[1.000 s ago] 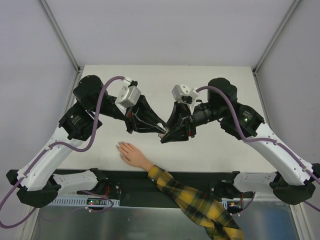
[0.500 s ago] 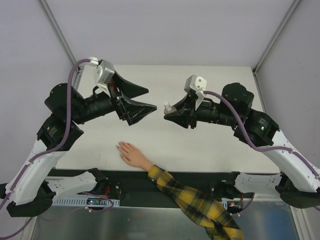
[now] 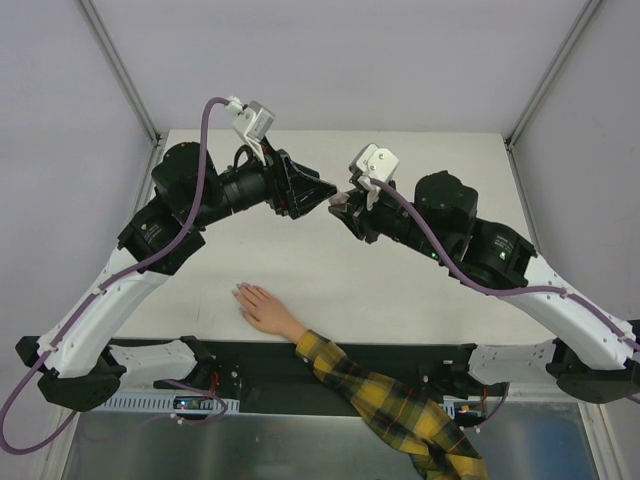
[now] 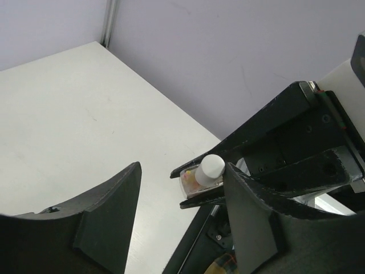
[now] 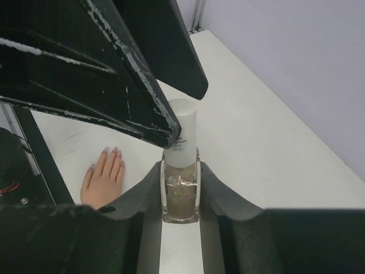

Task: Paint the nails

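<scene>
From the overhead camera I see a matte white table (image 3: 420,290) boxed in by plain pale lilac-grey walls (image 3: 330,60) and thin metal corner posts (image 3: 118,68). The flesh-coloured mannequin hand (image 3: 264,309) in a yellow-and-dark plaid sleeve (image 3: 392,402) lies flat at the near edge, its tiny greyish-lavender nails (image 3: 240,292) pointing left. Beyond that hand, raised off the table, the left gripper (image 3: 326,191) and right gripper (image 3: 340,208) meet tip to tip. My left wrist camera shows the left gripper (image 4: 181,171) spread wide, its smooth black fingers (image 4: 108,220) flanking a small clear glass bottle with a white cylindrical cap (image 4: 210,169); I cannot tell whether they touch it. My right wrist camera shows the right gripper (image 5: 180,191) clamped on the bottle's (image 5: 180,188) flecked glass body, upright, with the hand (image 5: 101,181) and nails (image 5: 114,152) on the table below and to the left.
</scene>
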You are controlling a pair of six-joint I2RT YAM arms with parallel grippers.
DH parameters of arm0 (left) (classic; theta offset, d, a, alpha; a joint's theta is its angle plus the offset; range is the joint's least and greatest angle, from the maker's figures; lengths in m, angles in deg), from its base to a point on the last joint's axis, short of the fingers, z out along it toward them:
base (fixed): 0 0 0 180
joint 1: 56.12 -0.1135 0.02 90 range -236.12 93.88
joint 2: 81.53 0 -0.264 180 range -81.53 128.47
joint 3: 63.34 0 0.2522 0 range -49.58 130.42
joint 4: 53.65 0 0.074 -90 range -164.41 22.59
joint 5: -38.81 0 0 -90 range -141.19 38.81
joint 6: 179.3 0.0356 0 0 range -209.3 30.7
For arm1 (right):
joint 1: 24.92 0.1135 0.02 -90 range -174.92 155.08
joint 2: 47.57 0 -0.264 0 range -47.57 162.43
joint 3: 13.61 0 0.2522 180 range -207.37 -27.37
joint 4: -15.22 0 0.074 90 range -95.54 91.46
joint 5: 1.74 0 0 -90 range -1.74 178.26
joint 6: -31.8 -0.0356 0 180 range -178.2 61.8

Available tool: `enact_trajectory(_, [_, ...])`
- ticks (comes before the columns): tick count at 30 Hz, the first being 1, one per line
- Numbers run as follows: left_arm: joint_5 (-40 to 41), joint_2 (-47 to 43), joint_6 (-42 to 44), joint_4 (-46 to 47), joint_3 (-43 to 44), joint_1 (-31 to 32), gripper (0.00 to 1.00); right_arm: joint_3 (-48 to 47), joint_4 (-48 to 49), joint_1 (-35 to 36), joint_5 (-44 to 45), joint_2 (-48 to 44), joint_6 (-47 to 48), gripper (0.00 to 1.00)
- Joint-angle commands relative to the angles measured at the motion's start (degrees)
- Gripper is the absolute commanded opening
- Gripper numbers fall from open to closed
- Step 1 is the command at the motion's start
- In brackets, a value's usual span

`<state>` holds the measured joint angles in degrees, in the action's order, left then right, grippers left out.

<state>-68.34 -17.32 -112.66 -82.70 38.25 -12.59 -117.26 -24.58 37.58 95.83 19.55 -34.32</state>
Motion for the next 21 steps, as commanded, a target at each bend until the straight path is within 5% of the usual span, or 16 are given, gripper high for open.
enact_trajectory(1, [1.15, 0.22, -0.03, 1.93, 1.9, 0.59, 0.55, -3.1, 3.37, 0.69, 3.24, -0.05, 0.82, 0.0])
enact_trajectory(7, [-0.43, 1.36, 0.41, 2.28, 2.08, 0.59, 0.31, -3.28, 3.28, 1.4, 1.48, 0.3, 1.08, 0.0])
enact_trajectory(15, [-3.86, 1.71, -1.78, 3.07, 1.64, 0.68, 0.31, -3.45, 3.28, 1.4, 1.48, 0.39, 1.0, 0.0])
enact_trajectory(21, [-10.52, 1.98, 0.05, 3.07, 1.73, 0.59, 0.0, -2.75, 2.84, 1.31, -5.07, -0.92, 1.52, 0.0])
